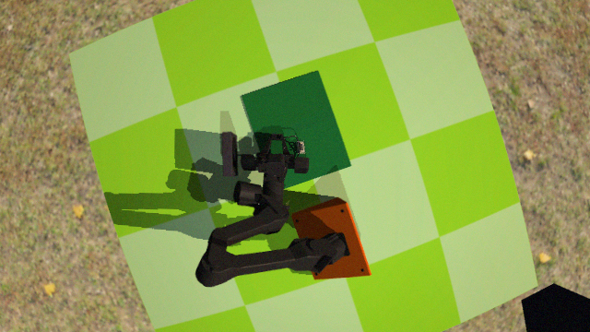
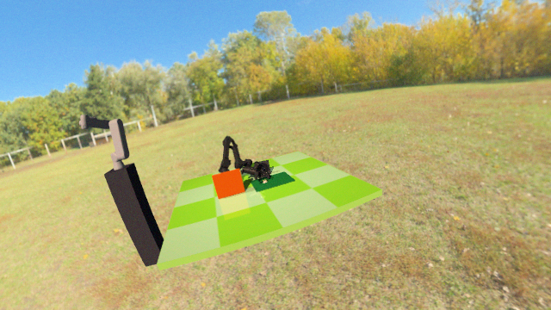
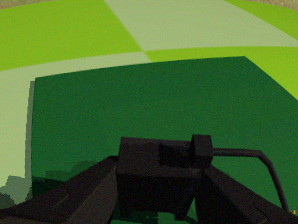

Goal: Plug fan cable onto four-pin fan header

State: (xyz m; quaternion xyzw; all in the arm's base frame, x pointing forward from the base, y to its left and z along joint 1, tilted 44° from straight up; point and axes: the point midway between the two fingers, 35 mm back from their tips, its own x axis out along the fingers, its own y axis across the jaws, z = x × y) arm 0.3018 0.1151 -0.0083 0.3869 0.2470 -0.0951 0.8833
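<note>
Board (image 1: pixel 295 106) (image 2: pixel 281 180) (image 3: pixel 150 100) on mat (image 1: pixel 442 184) (image 2: pixel 297 207) (image 3: pixel 65 35); arm (image 1: pixel 258 263) (image 2: pixel 234 152) reaching over board (plug (image 3: pixel 155 160) above it).

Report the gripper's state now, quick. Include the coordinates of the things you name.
Gripper (image 1: pixel 277 137) (image 2: pixel 264 176) (image 3: pixel 157 168): closed on the dark plug (image 3: pixel 145 156), which has a cable (image 3: pixel 240 152) running off its side.
</note>
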